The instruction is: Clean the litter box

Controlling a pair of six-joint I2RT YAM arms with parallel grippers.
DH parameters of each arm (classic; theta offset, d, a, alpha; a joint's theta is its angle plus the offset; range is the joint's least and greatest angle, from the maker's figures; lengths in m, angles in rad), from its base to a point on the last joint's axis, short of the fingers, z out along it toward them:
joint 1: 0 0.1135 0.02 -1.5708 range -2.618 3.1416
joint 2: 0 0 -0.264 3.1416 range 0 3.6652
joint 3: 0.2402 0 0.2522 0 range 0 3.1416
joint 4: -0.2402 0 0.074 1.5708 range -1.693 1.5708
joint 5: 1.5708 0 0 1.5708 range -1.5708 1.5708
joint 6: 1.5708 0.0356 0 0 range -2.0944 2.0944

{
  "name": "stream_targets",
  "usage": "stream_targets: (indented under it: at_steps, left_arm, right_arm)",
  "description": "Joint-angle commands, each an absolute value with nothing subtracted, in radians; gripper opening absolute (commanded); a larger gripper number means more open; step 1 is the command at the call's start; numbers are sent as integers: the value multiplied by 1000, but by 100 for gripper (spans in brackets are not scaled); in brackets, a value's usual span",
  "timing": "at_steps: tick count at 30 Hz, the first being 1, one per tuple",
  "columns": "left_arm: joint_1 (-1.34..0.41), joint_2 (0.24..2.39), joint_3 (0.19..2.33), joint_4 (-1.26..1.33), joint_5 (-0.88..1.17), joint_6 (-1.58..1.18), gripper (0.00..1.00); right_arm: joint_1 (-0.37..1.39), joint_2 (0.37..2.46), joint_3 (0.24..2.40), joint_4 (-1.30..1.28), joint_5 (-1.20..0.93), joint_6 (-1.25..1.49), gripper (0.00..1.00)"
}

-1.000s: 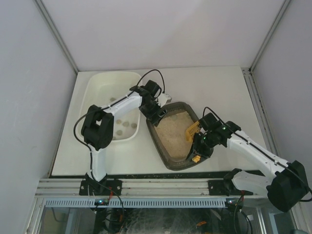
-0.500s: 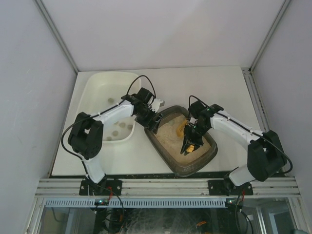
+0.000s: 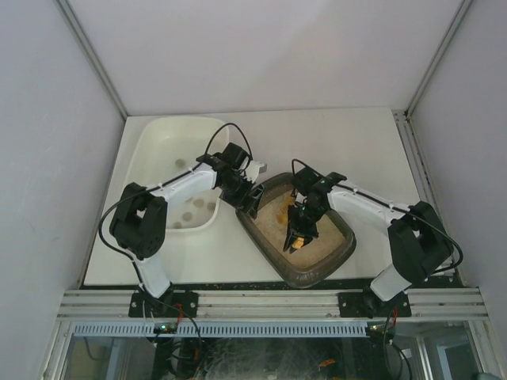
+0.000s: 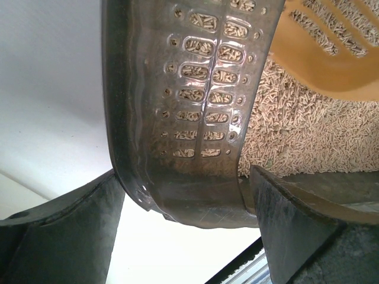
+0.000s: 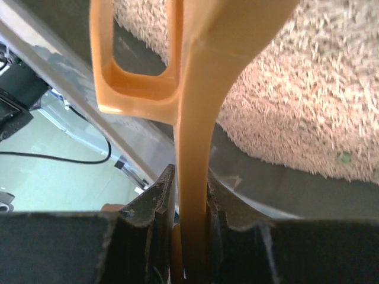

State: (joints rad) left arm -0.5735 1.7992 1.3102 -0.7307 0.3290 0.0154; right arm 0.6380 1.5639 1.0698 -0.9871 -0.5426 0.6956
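The litter box — a dark brown tray of beige litter — sits on the bench in the lower centre of the overhead view, just right of a white tub. The left gripper has its jaws clamped across the tray's upper-left rim, with one finger outside and the other on the litter side. The right gripper has its jaws closed on the handle of an orange scoop, over the litter near the tray's middle. The scoop's slotted blade fills the upper right of the left wrist view. Small lumps lie in the tub's lower part.
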Motion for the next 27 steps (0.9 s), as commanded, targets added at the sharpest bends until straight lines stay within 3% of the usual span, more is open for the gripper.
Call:
stream_targets:
  at_steps: [1,13,17,21,27]
  left_arm:
    - [-598,1737,1296,-732,466,-18,87]
    - [-598,1734,1291,-730,460,-23,87]
    - [-598,1738,1290,-734,467,-22,87]
    - [-598,1738,1290,-735,469,-19,86]
    - [-599,1741,1289,-736,466,-17,86]
  right_arm:
    - [645,1591,1004,-736,-599,792,0]
    - [631,1604,769,-111,-660,1033,0]
    - [663,1591,733,38,-586,1056,0]
    - [678,1554,699,71,-452,1073,0]
    - [724,1379,686,-109,-187,1113,0]
